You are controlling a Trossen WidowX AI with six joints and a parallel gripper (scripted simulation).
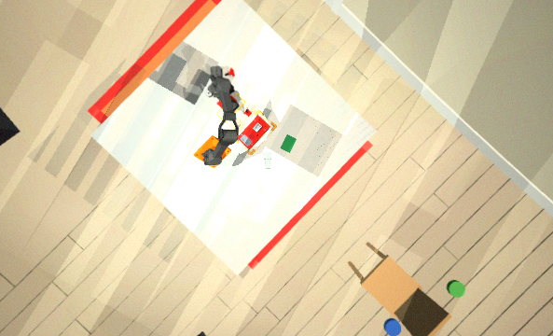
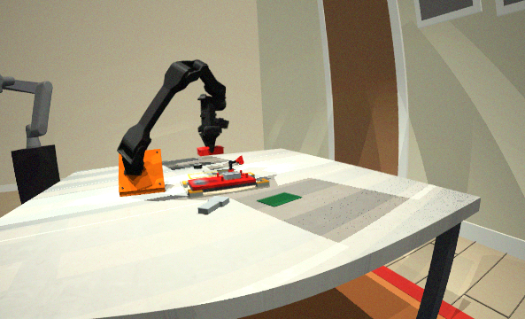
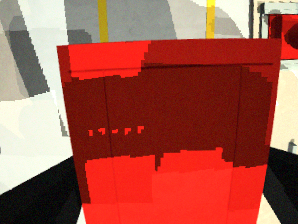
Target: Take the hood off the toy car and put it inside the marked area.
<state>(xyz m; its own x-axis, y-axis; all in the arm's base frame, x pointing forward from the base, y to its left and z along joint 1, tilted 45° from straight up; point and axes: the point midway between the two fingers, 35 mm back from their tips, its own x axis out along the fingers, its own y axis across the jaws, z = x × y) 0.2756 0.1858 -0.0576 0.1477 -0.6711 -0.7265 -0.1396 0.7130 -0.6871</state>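
My gripper (image 2: pixel 211 148) (image 3: pixel 169 160) is shut on the red hood (image 1: pixel 221 105) (image 2: pixel 202 151) (image 3: pixel 175 110) and holds it in the air above the table. In the top view the arm covers the fingers and part of the hood. The marked area, a yellow outline (image 3: pixel 102 22), shows partly beyond the hood in the wrist view; the hood hides the rest. In the top view the hood overlaps the outline. The red toy car (image 1: pixel 251 133) (image 2: pixel 222 182) stands beside the outline, apart from the hood.
A green rectangle (image 1: pixel 288 143) (image 2: pixel 280 198) and a grey piece (image 1: pixel 268 161) (image 2: pixel 213 205) lie in front of the car. A small red part (image 1: pixel 230 72) lies near the arm. A red part on a black stem (image 2: pixel 240 159) stands up behind the car. The orange base plate (image 1: pixel 200 152) (image 2: pixel 153 175) carries the arm.
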